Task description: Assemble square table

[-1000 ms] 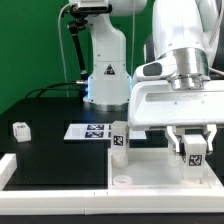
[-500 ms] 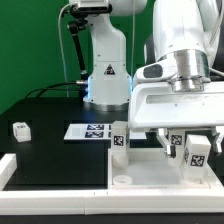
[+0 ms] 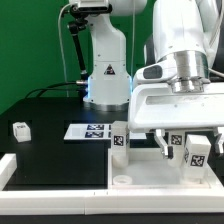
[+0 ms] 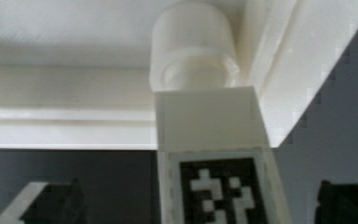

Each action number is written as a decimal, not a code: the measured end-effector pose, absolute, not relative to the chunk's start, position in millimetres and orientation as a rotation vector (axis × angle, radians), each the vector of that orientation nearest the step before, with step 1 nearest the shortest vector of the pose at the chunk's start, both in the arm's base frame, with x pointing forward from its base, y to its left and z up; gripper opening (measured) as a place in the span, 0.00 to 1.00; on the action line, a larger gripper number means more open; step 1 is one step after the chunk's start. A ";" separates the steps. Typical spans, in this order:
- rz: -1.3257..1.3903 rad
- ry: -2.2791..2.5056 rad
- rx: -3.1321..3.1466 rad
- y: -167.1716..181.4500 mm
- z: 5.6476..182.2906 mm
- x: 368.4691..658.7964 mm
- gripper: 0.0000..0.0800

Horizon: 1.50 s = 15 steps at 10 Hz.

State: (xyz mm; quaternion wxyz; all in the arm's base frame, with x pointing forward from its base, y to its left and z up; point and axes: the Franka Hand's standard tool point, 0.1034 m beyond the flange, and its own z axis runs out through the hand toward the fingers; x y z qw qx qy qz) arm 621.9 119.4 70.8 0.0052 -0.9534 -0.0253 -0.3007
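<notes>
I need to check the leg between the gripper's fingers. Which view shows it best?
The wrist view: the leg fills the frame, tag and rounded end clear by the table top. The exterior view shows the leg small and tilted, inside the open gripper.

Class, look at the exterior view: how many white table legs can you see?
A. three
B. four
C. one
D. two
B: a left leg lies on the black table, a middle leg stands upright at the edge of the top, another shows partly behind the tool, and a right leg sits within the open tool.
</notes>
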 end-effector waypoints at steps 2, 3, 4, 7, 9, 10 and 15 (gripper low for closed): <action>-0.937 -0.079 -2.986 119.5 70.5 621.8 0.81; -0.893 -0.077 -2.990 121.5 75.1 623.0 0.81; -0.883 -0.075 -2.985 123.5 84.0 625.5 0.81; -0.809 -0.067 -2.998 121.7 85.0 629.7 0.81; -0.593 -0.066 -3.028 124.8 77.0 624.7 0.81; -0.480 -0.061 -3.038 124.6 77.4 626.3 0.81; -0.001 -0.045 -3.055 107.7 80.1 635.0 0.81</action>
